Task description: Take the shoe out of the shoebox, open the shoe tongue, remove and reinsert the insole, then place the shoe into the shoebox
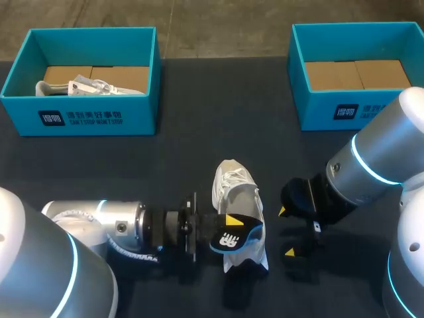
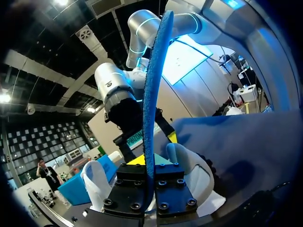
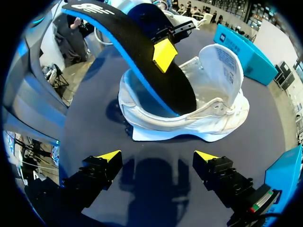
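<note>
A white shoe (image 1: 233, 187) lies on the dark table between my two arms, toe pointing away from me. My left gripper (image 1: 232, 228) is shut on a black insole with a blue edge (image 1: 237, 240), held over the shoe's heel. In the left wrist view the insole (image 2: 152, 94) stands edge-on between the fingers, with the shoe (image 2: 191, 168) beneath it. The right wrist view shows the insole (image 3: 142, 52) slanting down into the shoe (image 3: 208, 118), whose tongue (image 3: 222, 61) stands raised. My right gripper (image 1: 286, 232) is open just right of the shoe, its tips (image 3: 156, 158) apart from the sole.
A teal shoebox (image 1: 86, 114) at the back left holds another white shoe (image 1: 86, 86). A second teal shoebox (image 1: 358, 109) at the back right shows only its cardboard floor. Bare table (image 1: 132, 165) lies in front of the left box.
</note>
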You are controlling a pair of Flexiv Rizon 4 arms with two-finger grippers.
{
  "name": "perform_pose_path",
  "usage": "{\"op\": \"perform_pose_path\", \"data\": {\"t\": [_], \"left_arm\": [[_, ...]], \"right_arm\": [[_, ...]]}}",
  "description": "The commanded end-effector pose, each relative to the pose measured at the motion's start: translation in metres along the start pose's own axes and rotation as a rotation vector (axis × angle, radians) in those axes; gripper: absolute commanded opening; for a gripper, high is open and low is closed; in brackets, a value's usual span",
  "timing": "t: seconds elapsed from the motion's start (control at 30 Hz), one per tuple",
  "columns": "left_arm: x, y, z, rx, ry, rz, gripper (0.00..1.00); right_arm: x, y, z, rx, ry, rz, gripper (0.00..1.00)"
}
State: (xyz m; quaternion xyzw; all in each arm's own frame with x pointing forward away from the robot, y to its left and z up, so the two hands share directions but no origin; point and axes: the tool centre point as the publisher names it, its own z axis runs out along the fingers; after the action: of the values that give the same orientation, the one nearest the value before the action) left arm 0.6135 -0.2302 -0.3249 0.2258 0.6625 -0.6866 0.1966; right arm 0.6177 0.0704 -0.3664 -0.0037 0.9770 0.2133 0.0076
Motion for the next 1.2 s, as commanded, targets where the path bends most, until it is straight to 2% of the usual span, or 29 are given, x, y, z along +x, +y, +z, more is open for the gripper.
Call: {"op": "perform_pose_path", "data": {"t": [0.03, 0.8, 1.2], "left_arm": [[0.001, 0.005, 0.001, 0.001, -0.004, 0.005, 0.0], [-0.009, 0.026, 0.006, -0.045, -0.013, 0.022, 0.0], [-0.007, 0.028, 0.007, -0.045, 0.0, 0.02, 0.0]], "right_arm": [[0.001, 0.0, 0.001, 0.002, -0.003, 0.001, 1.0], [0.001, 0.0, 0.001, 0.002, -0.003, 0.001, 1.0], [0.001, 0.0, 0.001, 0.002, -0.003, 0.001, 1.0]]}}
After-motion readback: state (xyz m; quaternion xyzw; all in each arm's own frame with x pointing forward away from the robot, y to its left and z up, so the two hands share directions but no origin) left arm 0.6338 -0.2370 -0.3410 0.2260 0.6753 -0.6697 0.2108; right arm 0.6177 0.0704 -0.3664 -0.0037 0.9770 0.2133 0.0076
